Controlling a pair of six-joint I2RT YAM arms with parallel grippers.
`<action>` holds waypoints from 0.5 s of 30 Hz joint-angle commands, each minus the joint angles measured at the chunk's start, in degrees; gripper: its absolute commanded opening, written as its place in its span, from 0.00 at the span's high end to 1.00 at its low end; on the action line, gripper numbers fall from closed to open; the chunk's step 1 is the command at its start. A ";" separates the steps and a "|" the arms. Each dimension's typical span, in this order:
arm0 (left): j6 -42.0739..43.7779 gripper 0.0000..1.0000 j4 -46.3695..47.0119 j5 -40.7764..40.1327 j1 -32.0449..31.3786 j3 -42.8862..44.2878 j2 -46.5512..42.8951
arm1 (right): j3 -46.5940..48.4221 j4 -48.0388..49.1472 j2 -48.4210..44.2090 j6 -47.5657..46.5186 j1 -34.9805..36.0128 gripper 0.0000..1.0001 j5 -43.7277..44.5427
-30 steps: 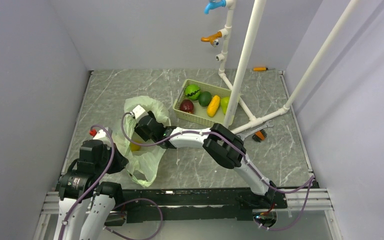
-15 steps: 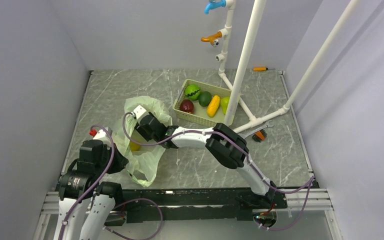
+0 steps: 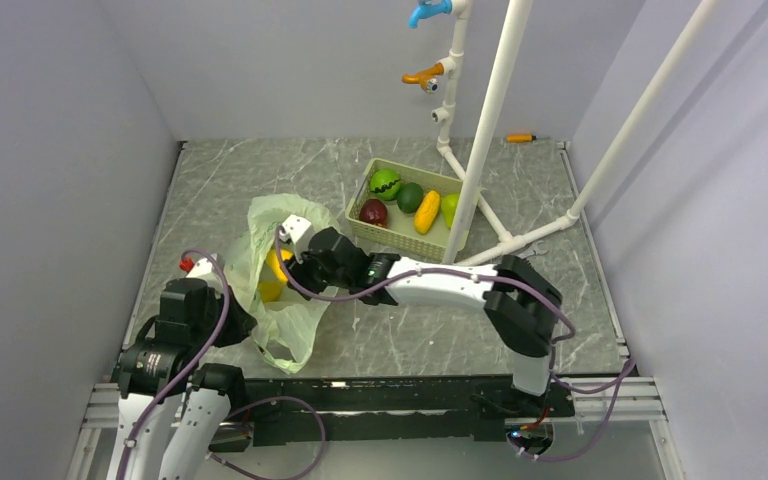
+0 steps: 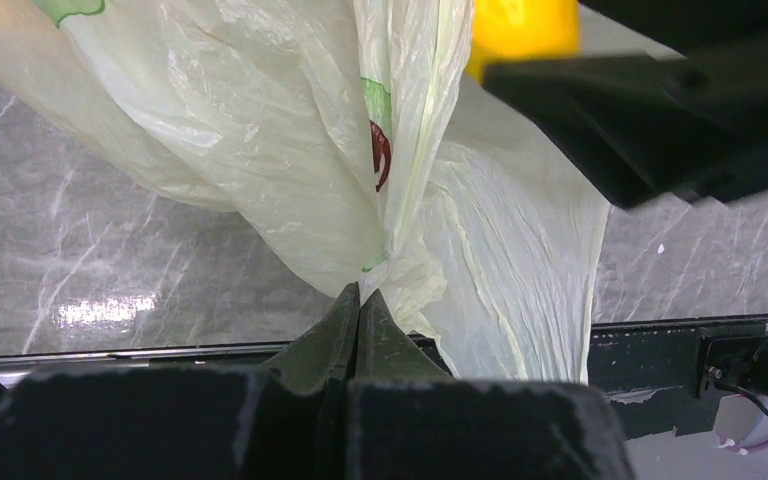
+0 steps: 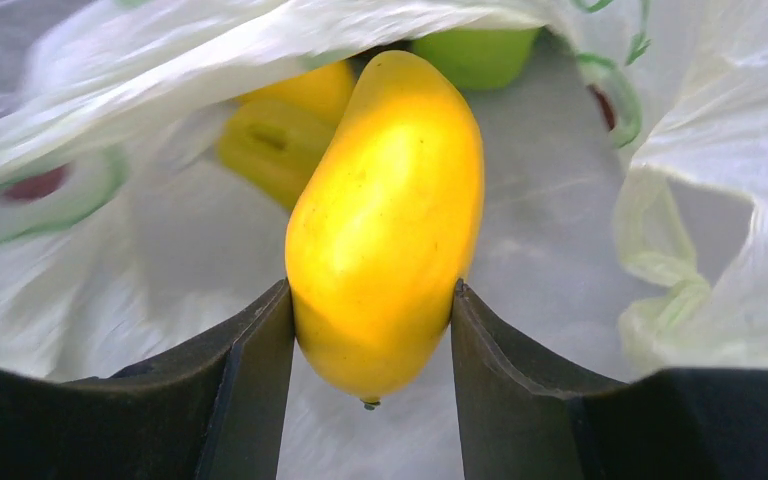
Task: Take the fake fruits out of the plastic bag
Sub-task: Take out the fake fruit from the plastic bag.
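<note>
The pale-green plastic bag (image 3: 292,318) lies at the near left. My left gripper (image 3: 244,326) is shut on a bunched fold of the plastic bag (image 4: 290,150), its tips (image 4: 362,300) pinched together. My right gripper (image 3: 286,262) is at the bag's mouth, shut on a yellow oblong fruit (image 5: 390,220), which also shows from above (image 3: 278,265). Inside the bag (image 5: 740,120) lie another yellow fruit (image 5: 280,135) and a bright green one (image 5: 475,50). A maroon shape (image 5: 35,185) is printed on the film.
A beige slotted tray (image 3: 360,226) behind the bag holds a green zigzag ball (image 3: 385,183), a dark green oval, a maroon fruit (image 3: 373,212), a yellow one (image 3: 427,211) and a green one. A white pipe frame (image 3: 485,130) stands to its right.
My right arm has drawn back to the right and its elbow swung out. The yellow fruit in its jaws has come up to the bag's mouth. The left gripper has not moved.
</note>
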 commanded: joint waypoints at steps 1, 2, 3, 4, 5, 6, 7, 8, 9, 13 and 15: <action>0.19 1.00 0.79 -0.65 0.04 0.41 0.69 | -4.71 2.36 -9.20 1.60 0.44 1.00 -11.40; 0.22 1.00 0.82 -0.75 0.04 0.41 0.72 | -5.66 2.48 -10.84 1.62 0.51 1.00 -13.36; 0.27 1.00 0.77 -0.83 0.05 0.41 0.79 | -6.36 2.42 -12.56 1.50 0.45 1.00 -15.64; 0.23 1.00 0.75 -0.91 0.04 0.46 0.81 | -7.11 2.44 -14.09 1.37 0.54 1.00 -17.23; 0.18 1.00 0.61 -0.94 0.05 0.49 0.86 | -7.93 2.60 -15.86 1.20 0.63 1.00 -18.29; 0.10 1.00 0.53 -1.02 0.00 0.50 0.91 | -8.65 2.59 -17.53 1.10 0.63 1.00 -18.76; 0.05 1.00 0.66 -1.05 0.04 0.54 0.88 | -9.23 2.47 -19.16 0.98 0.72 1.00 -18.77; 0.14 1.00 0.58 -1.08 0.05 0.58 0.83 | -9.57 2.10 -20.80 0.72 0.71 1.00 -18.44; 0.24 1.00 0.51 -1.25 0.10 0.63 0.80 | -9.68 1.75 -22.37 0.36 0.70 1.00 -17.77; -0.03 1.00 0.49 -1.55 0.04 0.59 0.60 | -10.86 1.29 -28.97 -2.11 0.69 1.00 -11.70; -0.18 1.00 0.53 -1.28 0.07 0.47 0.29 | -12.22 2.88 -31.99 -3.92 0.70 1.00 -7.45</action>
